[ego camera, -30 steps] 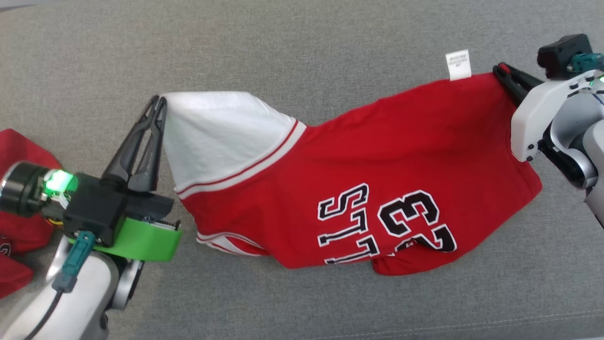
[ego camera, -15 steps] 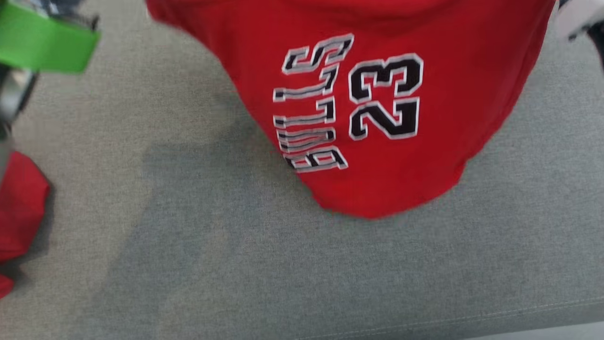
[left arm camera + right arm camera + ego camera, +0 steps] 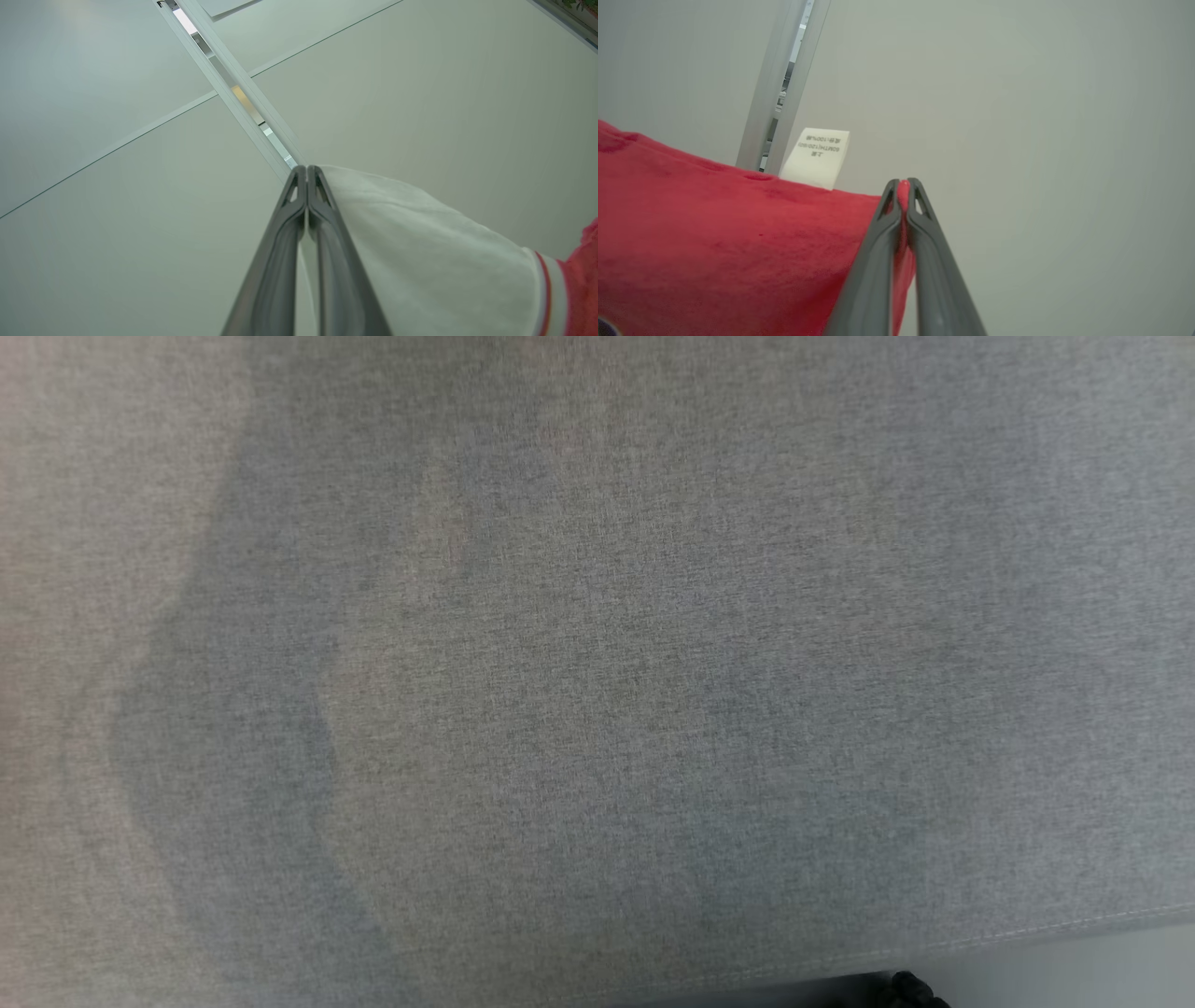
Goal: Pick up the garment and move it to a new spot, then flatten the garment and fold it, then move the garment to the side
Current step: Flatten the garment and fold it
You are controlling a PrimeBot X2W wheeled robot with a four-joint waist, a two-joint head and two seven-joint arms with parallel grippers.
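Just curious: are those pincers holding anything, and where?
Both hold the jersey: left gripper pinches its white sleeve, right gripper its red edge by the label.

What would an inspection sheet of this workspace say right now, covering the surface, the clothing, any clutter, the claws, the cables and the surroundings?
Surface: grey fabric surface with a stitched seam near its front edge.
Job's things: red garment with a white sleeve and a white care label, held by both claws.
Clutter: one small dark object at the bottom edge of the head view; too little shows to name it.
Grippers: left claw shut on the sleeve's edge; right claw shut on a red edge.
Cables: nothing seen.
Surroundings: pale panels and a metal rail behind the claws.
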